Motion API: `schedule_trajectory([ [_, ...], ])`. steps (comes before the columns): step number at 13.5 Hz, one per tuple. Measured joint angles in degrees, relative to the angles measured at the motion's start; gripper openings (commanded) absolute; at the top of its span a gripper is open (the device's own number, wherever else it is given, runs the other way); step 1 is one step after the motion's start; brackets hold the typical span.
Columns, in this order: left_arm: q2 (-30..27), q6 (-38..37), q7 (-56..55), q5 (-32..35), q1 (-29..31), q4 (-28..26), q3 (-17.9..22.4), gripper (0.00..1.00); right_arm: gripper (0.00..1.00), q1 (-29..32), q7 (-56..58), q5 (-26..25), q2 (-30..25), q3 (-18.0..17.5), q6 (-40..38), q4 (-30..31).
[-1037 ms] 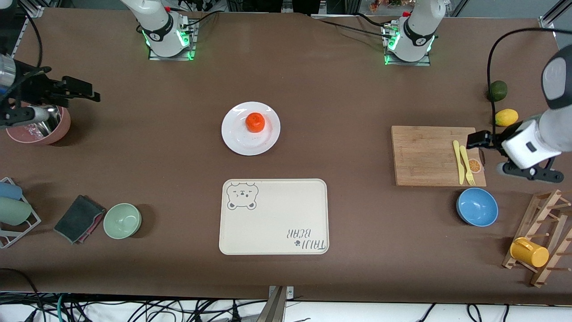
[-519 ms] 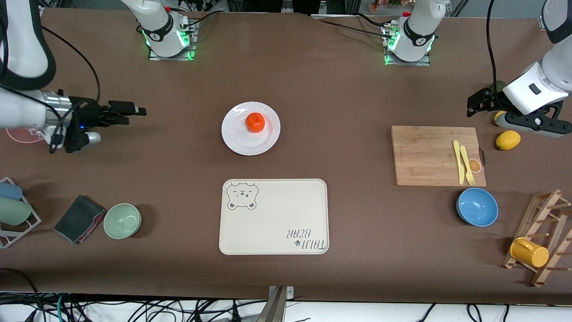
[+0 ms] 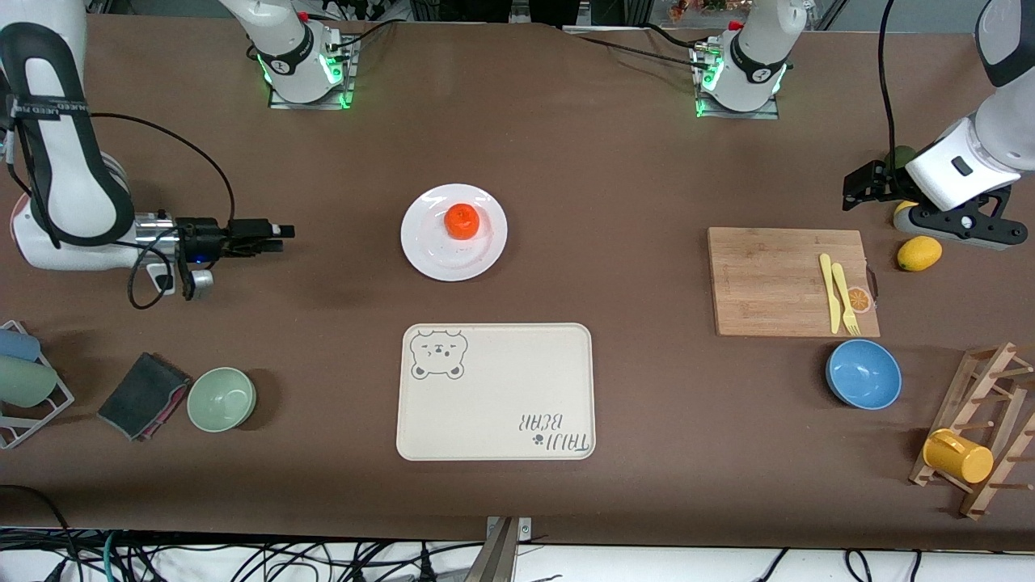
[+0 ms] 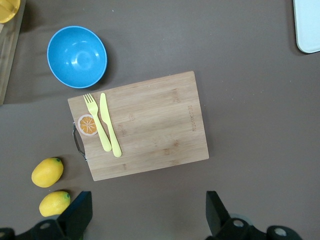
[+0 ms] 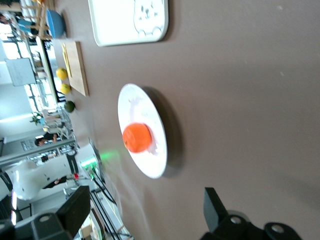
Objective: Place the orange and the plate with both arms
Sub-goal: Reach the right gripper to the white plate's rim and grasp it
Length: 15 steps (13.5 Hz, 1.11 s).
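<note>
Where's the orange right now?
The orange sits on the white plate at mid-table in the front view, farther from the camera than the bear tray; neither gripper touches it.

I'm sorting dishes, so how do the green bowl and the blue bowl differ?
The green bowl is pale and smaller, toward the right arm's end beside a dark cloth. The blue bowl is bright and larger, toward the left arm's end beside the cutting board. Both stand upright and empty.
</note>
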<state>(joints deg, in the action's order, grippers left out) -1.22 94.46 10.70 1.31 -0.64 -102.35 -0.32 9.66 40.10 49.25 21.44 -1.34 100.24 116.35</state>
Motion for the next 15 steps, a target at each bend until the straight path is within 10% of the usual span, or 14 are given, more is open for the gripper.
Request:
schedule_trajectory([
  [15,0.0,-0.92,0.0,0.0,0.0,0.0,0.12,1.0,0.99,-2.78,10.69,24.24,4.9,-15.1,25.12,11.3],
])
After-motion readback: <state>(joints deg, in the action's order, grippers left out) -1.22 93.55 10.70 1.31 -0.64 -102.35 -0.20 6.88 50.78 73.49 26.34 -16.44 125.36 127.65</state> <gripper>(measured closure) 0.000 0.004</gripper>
